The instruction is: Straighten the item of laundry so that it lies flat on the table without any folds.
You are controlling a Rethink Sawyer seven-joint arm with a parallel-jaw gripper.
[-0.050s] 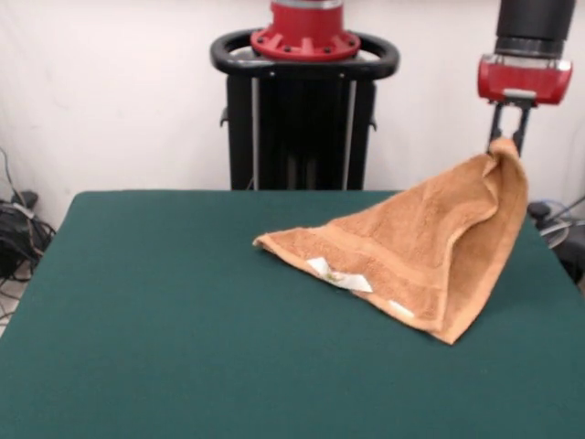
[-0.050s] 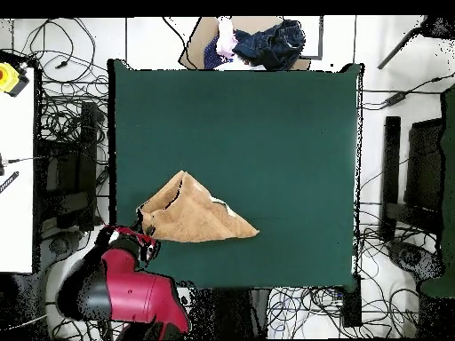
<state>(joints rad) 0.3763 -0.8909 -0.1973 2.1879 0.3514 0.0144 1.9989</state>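
Observation:
The light orange towel (image 1: 430,251) lies partly on the dark green table (image 1: 183,311), with one corner lifted high at the right. My gripper (image 1: 508,140) is partly open at that raised corner, and the cloth hangs down from it as a folded, tent-like triangle. A white label (image 1: 340,274) shows on the towel's lower edge. From above, the towel (image 2: 191,216) sits near the table's left edge (image 2: 115,133), with the gripper (image 2: 144,227) at its left corner and the red arm (image 2: 124,289) below it.
Cables and stands crowd the floor on both sides of the table (image 2: 62,133). A pile of clothes shows at the table's far edge in the overhead view. A black cable (image 1: 558,215) lies by the table's right side in the front view.

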